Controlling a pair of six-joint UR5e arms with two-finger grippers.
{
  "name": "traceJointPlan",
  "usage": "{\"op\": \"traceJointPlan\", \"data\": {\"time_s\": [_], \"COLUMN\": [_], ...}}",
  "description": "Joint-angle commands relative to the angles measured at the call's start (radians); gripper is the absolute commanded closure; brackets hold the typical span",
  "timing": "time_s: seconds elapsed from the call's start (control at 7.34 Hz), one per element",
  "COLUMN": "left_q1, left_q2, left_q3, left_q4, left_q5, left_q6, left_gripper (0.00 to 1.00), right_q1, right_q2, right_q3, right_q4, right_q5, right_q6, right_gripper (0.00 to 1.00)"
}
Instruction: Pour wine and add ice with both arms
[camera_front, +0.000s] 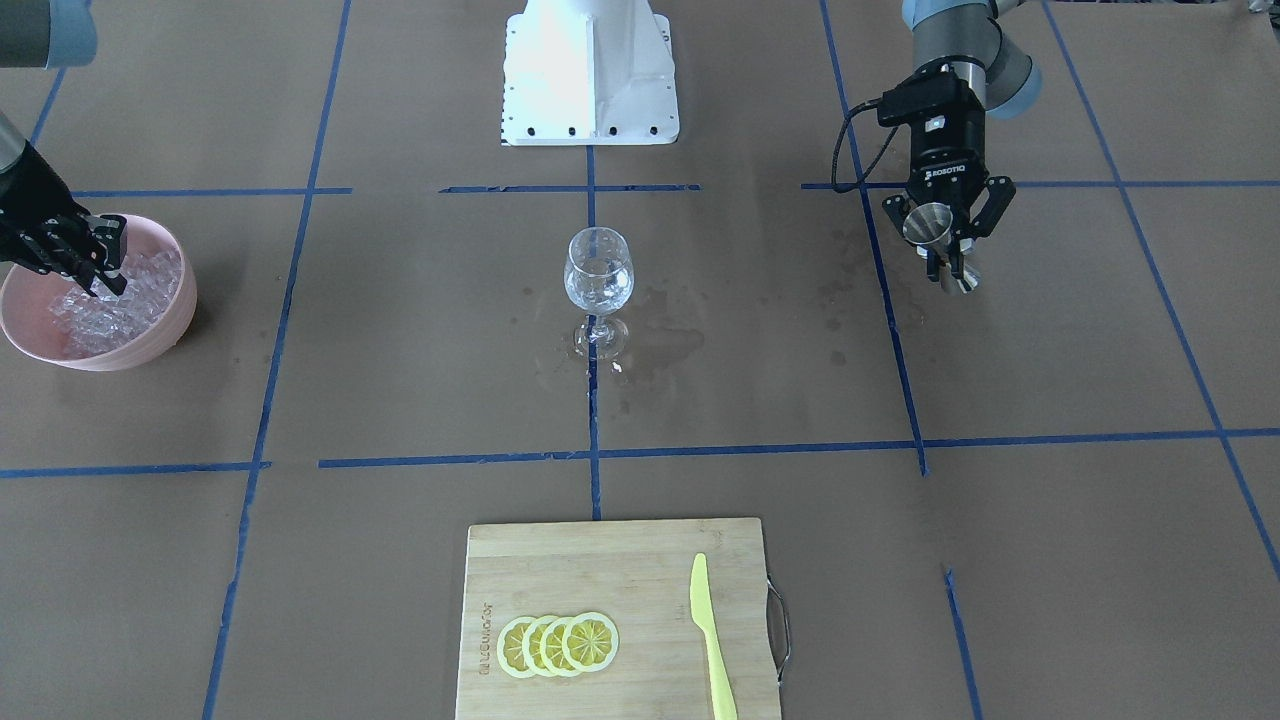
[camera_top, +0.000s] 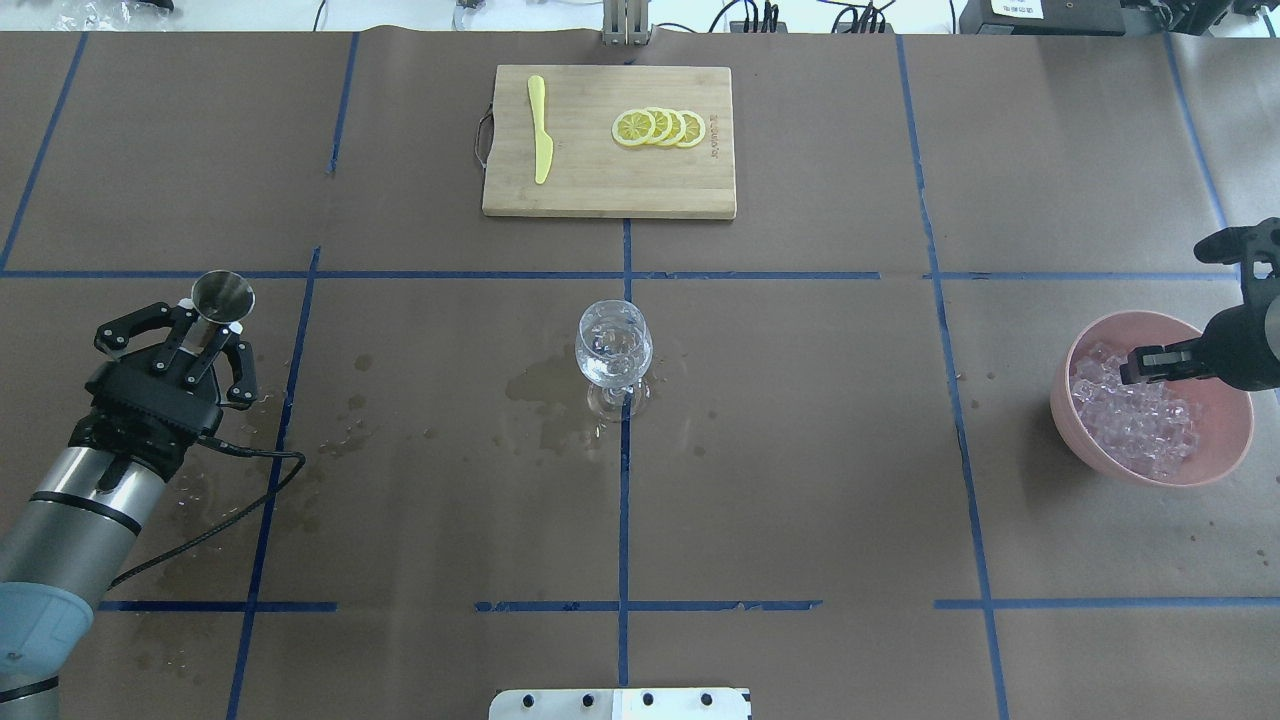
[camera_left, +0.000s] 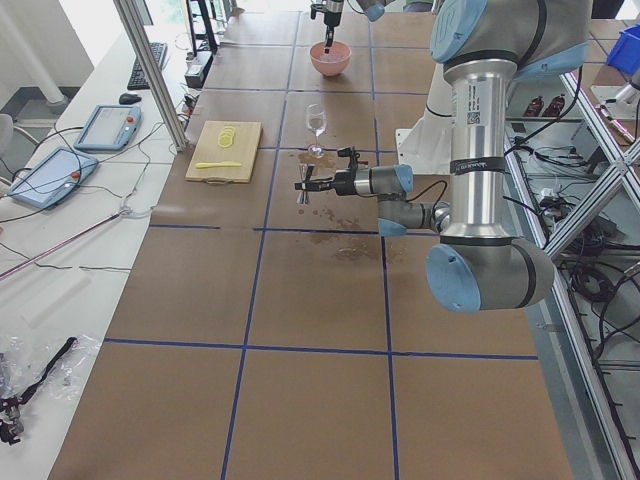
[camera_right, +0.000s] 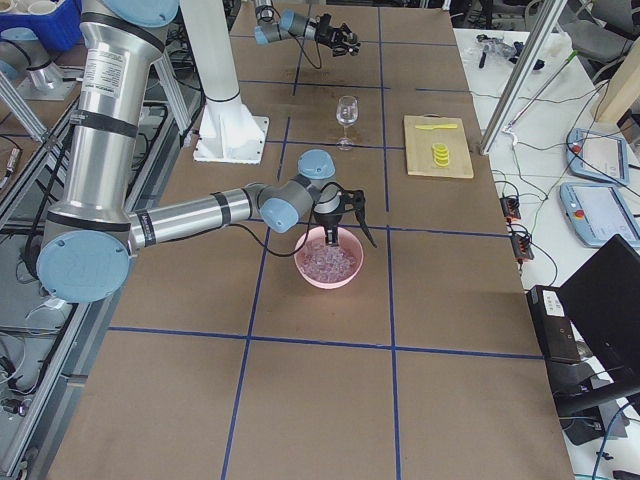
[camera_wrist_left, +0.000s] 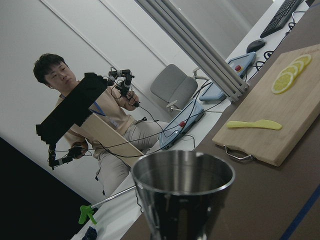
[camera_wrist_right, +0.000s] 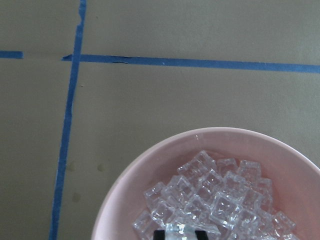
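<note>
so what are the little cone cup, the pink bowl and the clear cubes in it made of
Small cone-shaped silver cup: metal, likely polished steel; its surface is shiny and reflective. Round pink bowl: probably plastic, smooth and evenly coloured, though ceramic is possible. Clear glassy cubes: ice or acrylic; the look cannot settle it.

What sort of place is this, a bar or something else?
Probably a robotics lab, not a bar: blue tape grids the brown paper worktop, teach pendants lie alongside, and an operator sits nearby.
</note>
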Motion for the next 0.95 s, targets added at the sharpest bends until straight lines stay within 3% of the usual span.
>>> {"op": "traceJointPlan", "data": {"time_s": [0.0, 0.82], "left_q1": [0.003, 0.018], "left_q2": [0.018, -0.004], "left_q3": [0.019, 0.108], "left_q4": [-0.012, -0.006], "left_q5": [0.002, 0.007], "left_q6": [-0.248, -0.746], "left_gripper": [1.00, 1.00], "right_q1": [0.017, 0.031], "right_q2": [0.003, 0.046], "right_q3": [0.052, 0.144], "right_q4": [0.002, 0.010], "right_q5": [0.000, 0.013], "right_q6": [0.005, 0.121], "right_gripper": [1.00, 1.00]}}
